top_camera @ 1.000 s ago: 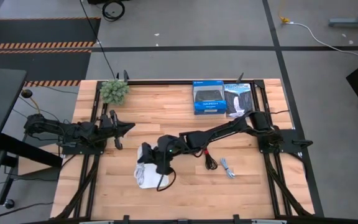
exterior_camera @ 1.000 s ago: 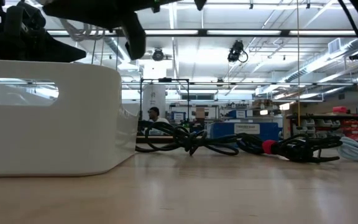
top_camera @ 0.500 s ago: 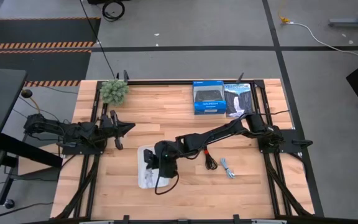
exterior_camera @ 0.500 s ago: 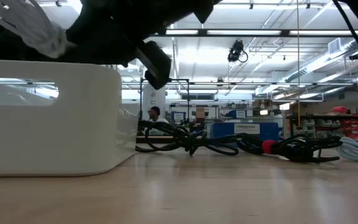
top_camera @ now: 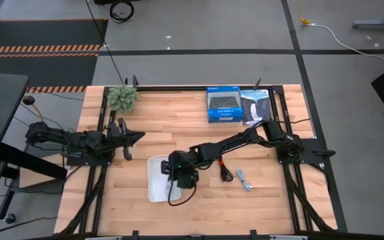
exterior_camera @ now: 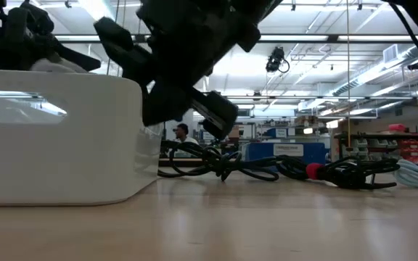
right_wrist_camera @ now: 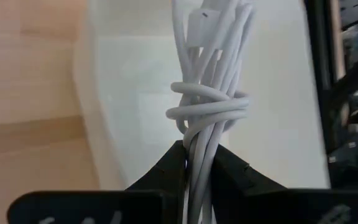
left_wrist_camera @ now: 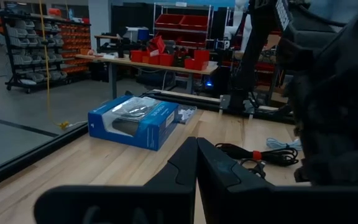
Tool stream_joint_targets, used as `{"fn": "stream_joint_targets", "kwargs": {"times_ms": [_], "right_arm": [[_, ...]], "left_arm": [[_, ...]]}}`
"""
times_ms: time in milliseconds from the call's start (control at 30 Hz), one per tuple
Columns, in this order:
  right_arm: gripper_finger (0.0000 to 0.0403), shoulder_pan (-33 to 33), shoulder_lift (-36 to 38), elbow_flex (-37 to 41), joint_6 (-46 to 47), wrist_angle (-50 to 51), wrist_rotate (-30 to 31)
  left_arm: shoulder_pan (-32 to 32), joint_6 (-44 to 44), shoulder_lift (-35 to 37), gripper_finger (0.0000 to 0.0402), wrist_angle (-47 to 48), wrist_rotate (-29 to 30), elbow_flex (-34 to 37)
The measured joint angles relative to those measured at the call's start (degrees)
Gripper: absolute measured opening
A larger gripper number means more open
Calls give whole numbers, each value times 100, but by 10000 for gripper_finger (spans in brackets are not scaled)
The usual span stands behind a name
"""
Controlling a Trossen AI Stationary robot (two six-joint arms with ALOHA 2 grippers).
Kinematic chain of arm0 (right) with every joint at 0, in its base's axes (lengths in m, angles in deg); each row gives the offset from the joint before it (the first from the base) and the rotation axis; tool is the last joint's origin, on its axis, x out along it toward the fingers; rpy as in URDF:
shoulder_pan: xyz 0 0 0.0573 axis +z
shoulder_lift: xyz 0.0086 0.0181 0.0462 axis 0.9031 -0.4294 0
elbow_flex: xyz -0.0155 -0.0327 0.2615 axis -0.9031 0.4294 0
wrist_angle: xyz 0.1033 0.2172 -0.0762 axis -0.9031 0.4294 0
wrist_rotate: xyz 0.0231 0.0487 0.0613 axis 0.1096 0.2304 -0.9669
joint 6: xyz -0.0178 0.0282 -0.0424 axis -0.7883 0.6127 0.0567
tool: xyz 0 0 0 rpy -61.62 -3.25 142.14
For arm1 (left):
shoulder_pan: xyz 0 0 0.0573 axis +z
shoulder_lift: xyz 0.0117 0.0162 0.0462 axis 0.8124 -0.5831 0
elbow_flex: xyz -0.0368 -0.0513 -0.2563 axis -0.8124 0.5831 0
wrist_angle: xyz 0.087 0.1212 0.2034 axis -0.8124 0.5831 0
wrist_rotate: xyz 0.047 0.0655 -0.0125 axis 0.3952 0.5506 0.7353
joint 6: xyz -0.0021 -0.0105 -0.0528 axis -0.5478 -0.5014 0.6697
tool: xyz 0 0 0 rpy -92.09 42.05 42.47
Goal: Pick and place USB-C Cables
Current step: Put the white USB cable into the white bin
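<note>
Closest to me, in my right wrist view: my right gripper is pinched almost fully closed on the white cable, a bundle tied w/ its own wrap round the middle. The bundle runs straight out from between my fingers, so it lies in line w/ the pincer, not crosswise. I judge that grip is there to keep the loops together while I lower it.

Right behind the cable is the white tray; the bundle hangs over its floor, apart from the wall. Whether it touches the floor, I can't tell.

From above, my right gripper sits at the tray's right edge, arm stretched across the table from the right side. Judgement: this is the drop-off step, release not yet done.

Farther out, on the bare wood to the right of the tray: the black cable, the black cable w/ red band just beside it, then the pale blue-grey cable. All three are still waiting outside the tray.

My left gripper rests at the table's left side, well apart from the tray, fingers together, holding nothing.

At the far edge: two retail boxes and a small plant.
</note>
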Motion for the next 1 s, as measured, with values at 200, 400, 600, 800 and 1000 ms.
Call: {"fn": "stream_joint_targets", "kwargs": {"times_ms": [200, 400, 600, 800, 1000], "right_arm": [[57, -70, 2, 69, 19, 96, -83], [57, -141, 3, 67, 106, 177, -223], [57, -150, 11, 67, 167, 564, -199], [60, -119, 11, 67, 165, 432, -183], [82, -118, 11, 67, 517, 125, -75]], "left_arm": [[0, 0, 0, 11, 0, 0, 2], [0, -4, 0, 11, 0, 0, 2], [0, -1, 0, 11, 0, 0, 2], [2, 0, 0, 11, 0, 0, 0], [0, -4, 0, 11, 0, 2, 1]]}}
